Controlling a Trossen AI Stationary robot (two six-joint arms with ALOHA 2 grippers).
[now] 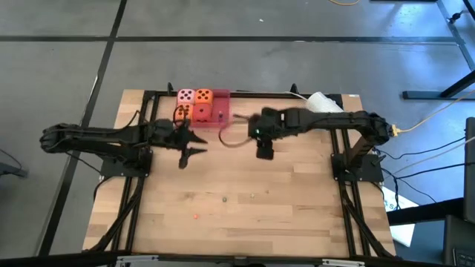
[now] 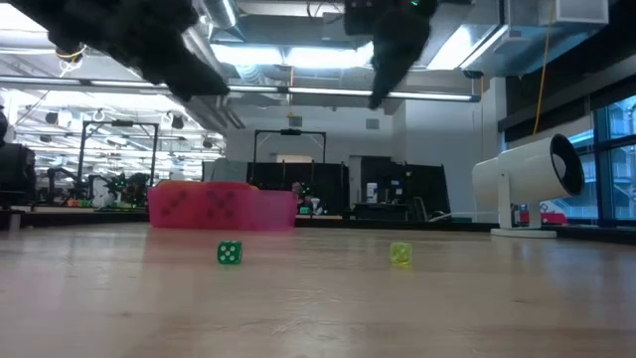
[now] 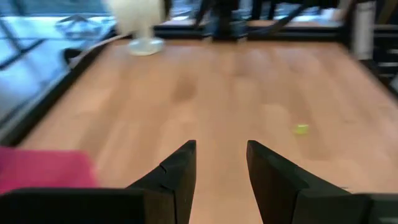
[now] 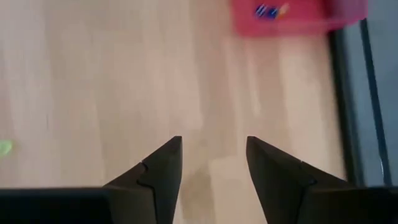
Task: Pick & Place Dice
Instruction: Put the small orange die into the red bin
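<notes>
Dice (image 1: 194,103) — pink, orange, dark-pipped

Right end effector (image 4: 211,168) over bare wooden table (image 4: 112,81). Two dark fingers (image 4: 158,171) apart, gap between them, nothing held. Red tray (image 4: 298,15) far ahead, near table edge, small blue and orange bits inside, too blurry to name. Dark frame bar (image 4: 348,93) runs along table edge. Tiny yellow-green die (image 4: 5,147) off to one side.
</notes>
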